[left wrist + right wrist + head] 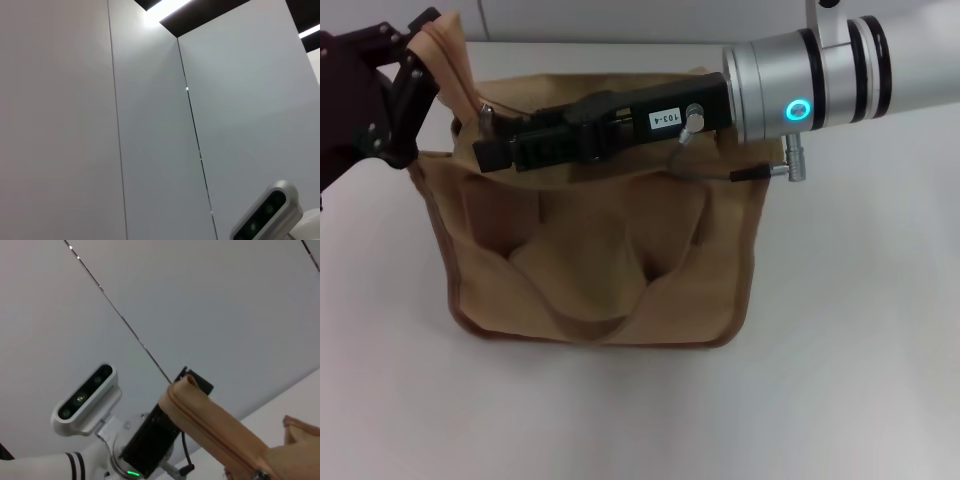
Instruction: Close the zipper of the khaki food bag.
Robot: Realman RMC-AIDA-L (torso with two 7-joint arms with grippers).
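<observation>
The khaki food bag [600,270] stands upright on the white table, front pockets and looped handle [590,325] facing me. Its zipper tape [450,65] rises off the bag's top left corner. My left gripper [420,62] is shut on the tape's end and holds it up and taut. My right gripper [485,140] reaches across the bag's top from the right, shut at the small silver slider [485,112] near the bag's left end. The right wrist view shows the taut tape [210,422], the slider [258,474] and the left gripper [190,382]. The bag's opening is hidden under the right arm.
The white table [850,380] lies all around the bag. A black cable [705,172] hangs from the right wrist over the bag's top edge. The left wrist view shows only wall panels and my right wrist's camera [270,210].
</observation>
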